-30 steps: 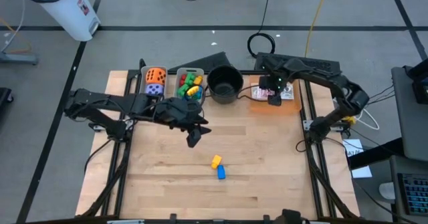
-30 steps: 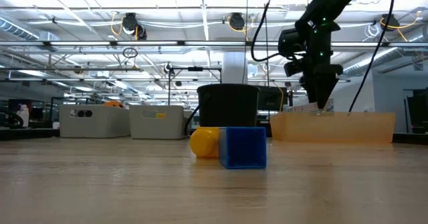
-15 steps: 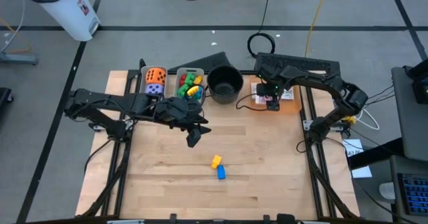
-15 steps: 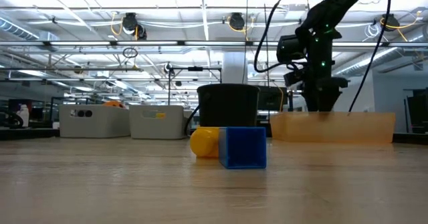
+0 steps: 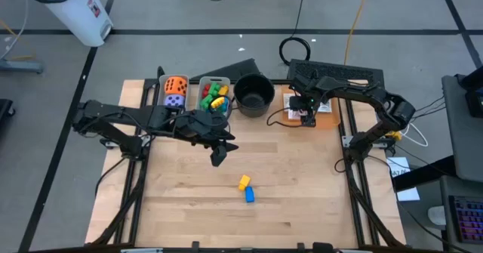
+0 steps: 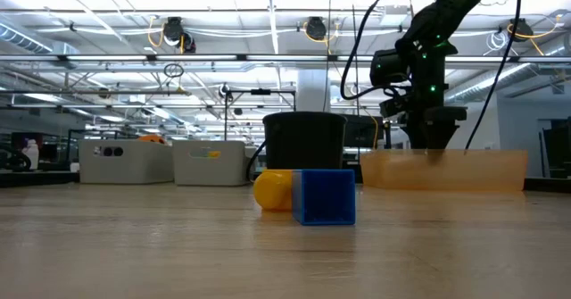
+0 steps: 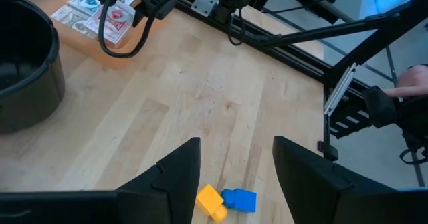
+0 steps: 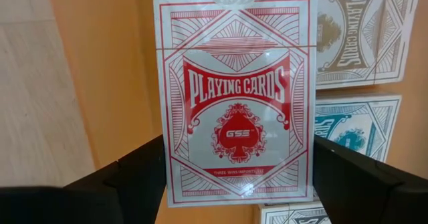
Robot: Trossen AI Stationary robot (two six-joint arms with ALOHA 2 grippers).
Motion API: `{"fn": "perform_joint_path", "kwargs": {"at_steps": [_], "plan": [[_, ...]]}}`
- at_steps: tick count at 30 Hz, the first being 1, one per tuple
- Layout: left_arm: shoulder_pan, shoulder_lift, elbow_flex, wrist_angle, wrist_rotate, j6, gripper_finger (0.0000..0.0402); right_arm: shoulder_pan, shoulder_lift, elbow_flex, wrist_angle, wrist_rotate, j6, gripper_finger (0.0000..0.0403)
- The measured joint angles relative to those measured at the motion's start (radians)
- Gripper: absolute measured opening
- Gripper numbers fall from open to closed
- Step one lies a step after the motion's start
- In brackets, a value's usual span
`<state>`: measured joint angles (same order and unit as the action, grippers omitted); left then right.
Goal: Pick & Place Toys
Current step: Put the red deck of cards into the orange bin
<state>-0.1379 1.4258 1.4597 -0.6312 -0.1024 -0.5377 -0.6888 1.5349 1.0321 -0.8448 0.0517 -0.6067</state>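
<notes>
Right end effector (image 8: 234,177) astride red card pack (image 8: 235,97)

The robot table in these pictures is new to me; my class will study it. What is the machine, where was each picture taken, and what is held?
A robot: two dark arms, each ending in two jaws. One picture looks down from above, one looks level across the table, one comes from each wrist. On the wood lie a yellow block and a blue block, side by side; behind stand two grey bins of toys, a black pot and an orange tray of card boxes. The left arm hovers, jaws open and empty. The right arm reaches into the tray, open jaws either side of a red card box lying flat.
</notes>
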Motion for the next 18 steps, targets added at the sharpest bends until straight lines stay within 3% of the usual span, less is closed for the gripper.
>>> {"fn": "perform_joint_path", "kwargs": {"at_steps": [8, 18], "plan": [[0.000, 0.000, 0.000, 0.000, 0.000, -0.014, 0.0191, 0.000, -0.002, 0.000, 0.000, 0.000, 0.000, 0.0333], [0.000, 0.000, 0.000, 0.000, 0.000, -0.014, 0.0191, 0.000, -0.011, 0.000, -0.008, 0.001, 0.000, 0.0329]]}}
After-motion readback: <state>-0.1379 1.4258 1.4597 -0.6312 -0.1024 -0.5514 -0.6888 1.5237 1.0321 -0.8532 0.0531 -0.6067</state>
